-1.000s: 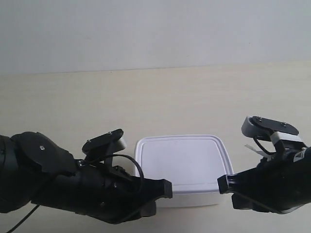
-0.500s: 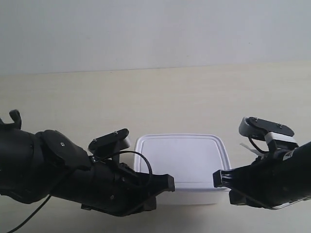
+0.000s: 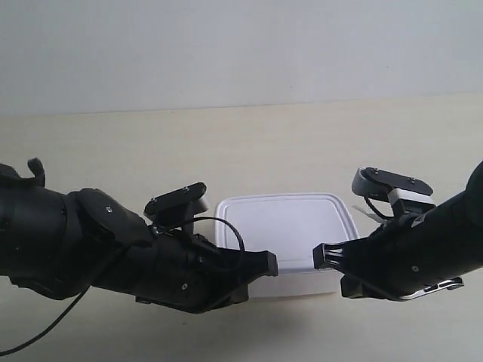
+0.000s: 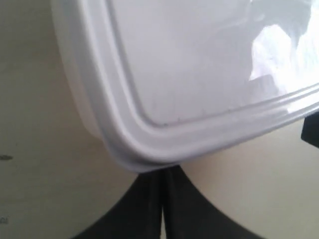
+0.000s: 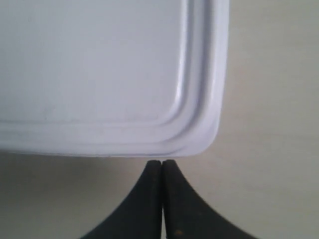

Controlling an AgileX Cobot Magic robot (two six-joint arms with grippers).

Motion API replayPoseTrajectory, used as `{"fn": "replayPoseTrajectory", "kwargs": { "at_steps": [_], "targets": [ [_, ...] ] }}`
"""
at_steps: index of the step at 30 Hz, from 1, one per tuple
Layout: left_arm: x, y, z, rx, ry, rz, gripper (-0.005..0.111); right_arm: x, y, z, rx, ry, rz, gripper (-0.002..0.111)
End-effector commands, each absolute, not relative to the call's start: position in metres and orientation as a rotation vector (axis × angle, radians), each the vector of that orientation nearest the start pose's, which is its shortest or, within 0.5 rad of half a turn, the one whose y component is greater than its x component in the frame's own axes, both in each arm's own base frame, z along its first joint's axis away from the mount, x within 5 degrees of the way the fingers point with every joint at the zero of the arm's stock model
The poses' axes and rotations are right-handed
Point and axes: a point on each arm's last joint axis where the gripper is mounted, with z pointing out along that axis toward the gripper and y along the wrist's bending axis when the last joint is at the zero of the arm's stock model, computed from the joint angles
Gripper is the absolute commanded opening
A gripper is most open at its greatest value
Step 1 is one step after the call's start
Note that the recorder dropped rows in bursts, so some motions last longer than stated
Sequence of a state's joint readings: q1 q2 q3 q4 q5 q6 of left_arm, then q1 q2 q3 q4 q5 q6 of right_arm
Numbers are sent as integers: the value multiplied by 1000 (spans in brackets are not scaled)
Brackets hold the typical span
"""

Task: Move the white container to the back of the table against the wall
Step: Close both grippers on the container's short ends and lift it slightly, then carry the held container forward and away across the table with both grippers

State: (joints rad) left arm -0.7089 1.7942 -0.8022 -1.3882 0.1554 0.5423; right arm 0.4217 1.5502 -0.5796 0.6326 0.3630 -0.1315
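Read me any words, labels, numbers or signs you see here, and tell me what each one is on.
None can be read.
The white container and the wall are blank.
The faint dark marks on the table are too blurred to read.

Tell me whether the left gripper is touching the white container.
Cannot tell. In the left wrist view the shut left gripper tucks under the rim of the white container, hiding any contact.

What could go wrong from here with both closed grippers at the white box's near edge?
The left gripper meets the white container only at a rounded corner, so it may slip off sideways. The right gripper is also at a corner; uneven pushing could twist it short of the wall.
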Motion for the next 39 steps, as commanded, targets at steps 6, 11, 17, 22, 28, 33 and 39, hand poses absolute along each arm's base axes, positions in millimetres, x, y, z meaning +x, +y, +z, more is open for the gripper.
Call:
{"fn": "replayPoseTrajectory", "kwargs": {
  "at_steps": [6, 11, 17, 22, 28, 33, 39],
  "targets": [
    [265, -196, 138, -225, 2628, -717, 0, 218, 118, 144, 9, 2808, 505, 0],
    [268, -193, 138, -229, 2623, -707, 0, 222, 120, 138, 28, 2823, 500, 0],
    [271, -192, 139, -217, 2599, -678, 0, 231, 131, 147, 9, 2807, 616, 0],
    [279, -200, 137, -185, 2608, -702, 0, 238, 140, 155, 19, 2781, 721, 0],
    [289, -211, 128, -165, 2638, -739, 0, 245, 145, 151, 14, 2803, 736, 0],
    [294, -215, 126, -160, 2636, -744, 0, 251, 148, 145, 16, 2819, 728, 0],
    [300, -219, 124, -153, 2630, -748, 0, 261, 152, 144, 19, 2808, 727, 0]
  ]
}}
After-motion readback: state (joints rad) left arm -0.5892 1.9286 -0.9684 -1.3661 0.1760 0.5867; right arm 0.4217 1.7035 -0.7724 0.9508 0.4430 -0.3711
